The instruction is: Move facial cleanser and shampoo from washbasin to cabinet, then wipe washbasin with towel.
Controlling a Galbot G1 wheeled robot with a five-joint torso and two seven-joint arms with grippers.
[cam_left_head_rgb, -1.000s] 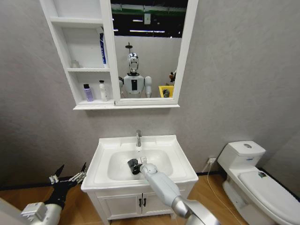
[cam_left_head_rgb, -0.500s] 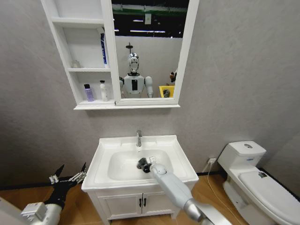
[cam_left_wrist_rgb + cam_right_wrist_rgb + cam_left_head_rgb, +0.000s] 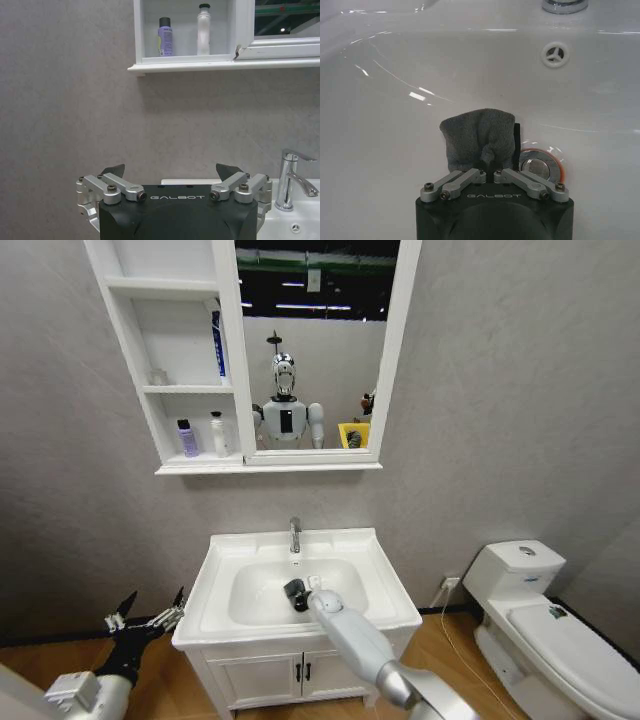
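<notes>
My right gripper (image 3: 297, 593) reaches down into the bowl of the white washbasin (image 3: 215, 575). It is shut on the dark grey towel (image 3: 479, 137), which is pressed against the bowl's floor beside the chrome drain (image 3: 538, 166). On the lowest shelf of the white cabinet (image 3: 270, 467) stand a purple bottle (image 3: 187, 438) and a white bottle (image 3: 218, 434). I cannot tell which is the facial cleanser and which the shampoo. My left gripper (image 3: 145, 625) hangs open and empty, low to the left of the basin.
The chrome tap (image 3: 295, 534) rises at the back of the basin. A white toilet (image 3: 540, 625) stands to the right. Under the basin is a two-door cupboard (image 3: 300, 672). A blue tube (image 3: 217, 343) leans on the cabinet's middle shelf.
The right gripper swept the towel to the right across the bowl, then back a little to the left. The left arm has stayed still.
</notes>
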